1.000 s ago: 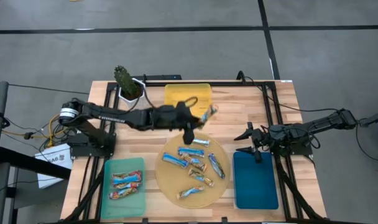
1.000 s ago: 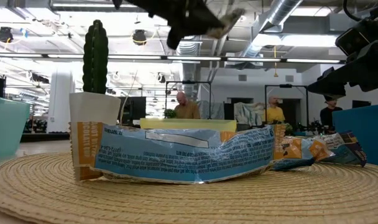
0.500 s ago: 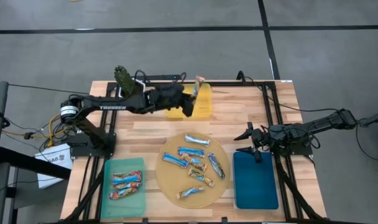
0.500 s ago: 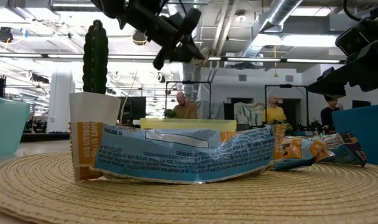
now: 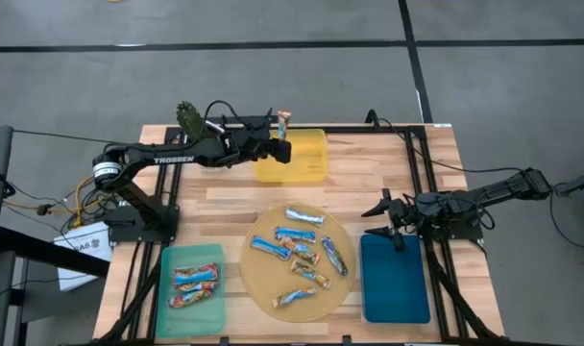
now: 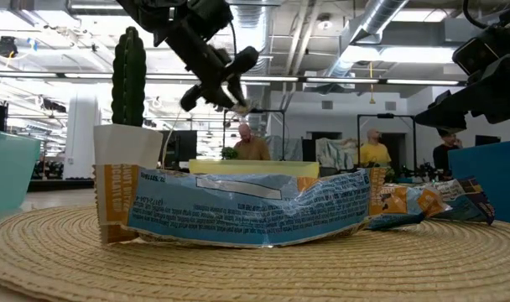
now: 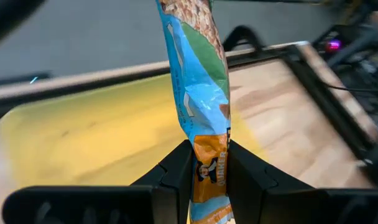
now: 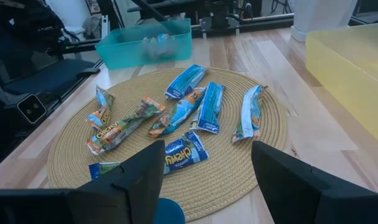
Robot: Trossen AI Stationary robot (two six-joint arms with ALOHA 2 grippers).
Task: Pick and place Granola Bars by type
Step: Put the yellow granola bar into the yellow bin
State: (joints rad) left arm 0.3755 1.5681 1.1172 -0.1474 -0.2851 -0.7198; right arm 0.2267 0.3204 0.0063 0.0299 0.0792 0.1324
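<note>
Your left gripper (image 5: 283, 135) has swung from the mat to over the yellow tray (image 5: 306, 163), fingers (image 7: 176, 171) pinching a blue, green and orange granola bar (image 7: 198, 93) upright; right fingers (image 8: 295, 180) are spread.

Glossy foil bar (image 7: 198, 106), woven mat (image 5: 263, 284), wood table (image 5: 388, 173)

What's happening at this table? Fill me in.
The robot is sorting granola bars by type. The left hand is shut on a granola bar, holding it above the yellow tray at the table's far side. Seven bars lie on the round woven mat, and a few sit in the teal tray. The right hand waits open beside the dark blue tray.
</note>
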